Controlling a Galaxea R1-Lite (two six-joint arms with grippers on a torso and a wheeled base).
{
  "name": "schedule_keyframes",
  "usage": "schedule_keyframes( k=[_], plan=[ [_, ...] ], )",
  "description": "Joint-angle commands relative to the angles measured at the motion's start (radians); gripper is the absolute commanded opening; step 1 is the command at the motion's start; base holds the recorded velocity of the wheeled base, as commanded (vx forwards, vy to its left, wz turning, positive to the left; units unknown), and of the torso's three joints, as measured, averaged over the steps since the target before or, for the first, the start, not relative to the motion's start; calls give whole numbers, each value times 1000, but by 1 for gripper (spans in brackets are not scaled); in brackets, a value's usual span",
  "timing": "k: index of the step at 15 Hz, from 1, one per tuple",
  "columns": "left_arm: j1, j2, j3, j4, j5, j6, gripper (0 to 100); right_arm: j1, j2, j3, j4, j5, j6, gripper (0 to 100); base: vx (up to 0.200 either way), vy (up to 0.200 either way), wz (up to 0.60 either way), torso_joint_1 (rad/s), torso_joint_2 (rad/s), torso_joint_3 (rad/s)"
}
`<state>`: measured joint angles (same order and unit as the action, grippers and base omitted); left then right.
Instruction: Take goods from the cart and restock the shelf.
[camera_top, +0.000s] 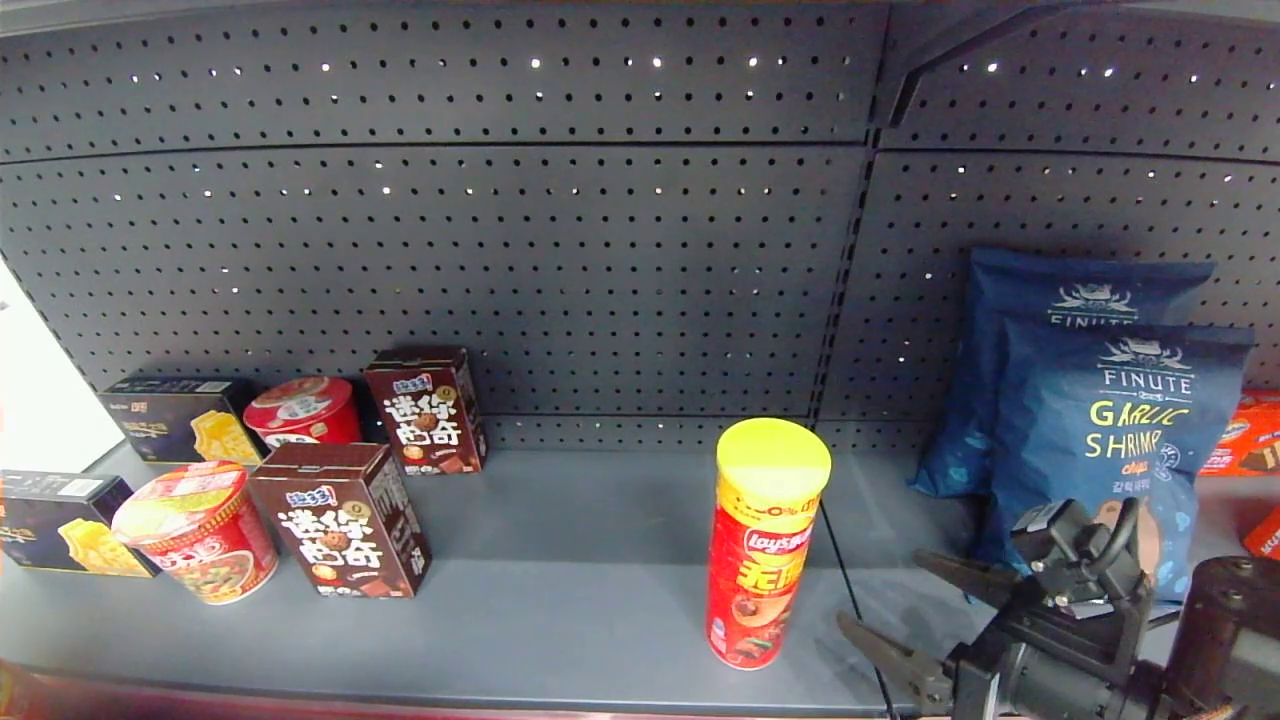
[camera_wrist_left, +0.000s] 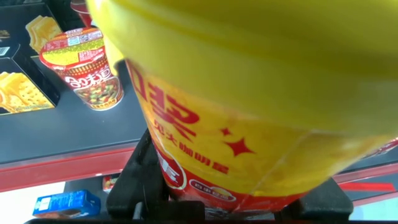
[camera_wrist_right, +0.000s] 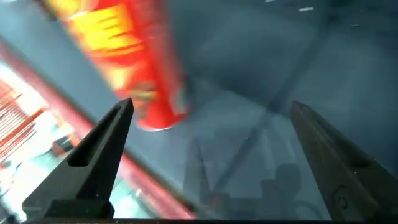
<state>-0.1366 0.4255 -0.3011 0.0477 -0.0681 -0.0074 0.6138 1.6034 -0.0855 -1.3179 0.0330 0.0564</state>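
The chips can (camera_top: 768, 545) stands upright on the shelf (camera_top: 570, 590), close to the front edge and a little right of the middle, just beside the seam where two shelf sections meet. Its yellow lid is on, so its contents cannot be seen. The right gripper (camera_top: 880, 590) sits just to the right of the can near the front edge, its fingers spread wide and grasping nothing. In the right wrist view the two dark fingers (camera_wrist_right: 99, 149) frame bare shelf, with the can (camera_wrist_right: 134, 62) off to one side and apart from the right gripper (camera_wrist_right: 211, 106).

The left gripper (camera_wrist_left: 227, 205) is clenched on a yellow container (camera_wrist_left: 249, 93) with red characters and a red band at its base. It is held out in front of the shelf's red front lip, and whether it is sealed cannot be told.

Towards the left end of the shelf, two brown boxes stand upright, one near the front (camera_top: 345, 520) and one at the back (camera_top: 427, 408). Beside each is a red noodle cup with its foil lid sealed, both the front one (camera_top: 200, 530) and the back one (camera_top: 303, 410) upright. At the left edge lie two closed dark boxes (camera_top: 60, 520) (camera_top: 180, 418).

At the right end two sealed blue snack bags (camera_top: 1110, 440) lean against the pegboard back panel (camera_top: 600, 260), one in front of the other. Orange boxes (camera_top: 1245, 435) sit at the far right edge.
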Motion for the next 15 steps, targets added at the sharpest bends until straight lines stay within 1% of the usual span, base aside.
schedule_keyframes(
  k=[1, 7, 15],
  plan=[
    [0, -8, 0, 0, -1, 0, 0, -48, 7, -23, 2, -1, 0, 100, 0, 0, 0, 0, 0, 0],
    [0, -22, 3, 0, -1, 0, 0, -51, 153, -135, -4, -1, 0, 100, 0, 0, 0, 0, 0, 0],
    [-3, -22, 23, 0, -4, -3, 0, 0, 205, -141, -14, -1, 0, 100, 0, 0, 0, 0, 0, 0]
  ],
)
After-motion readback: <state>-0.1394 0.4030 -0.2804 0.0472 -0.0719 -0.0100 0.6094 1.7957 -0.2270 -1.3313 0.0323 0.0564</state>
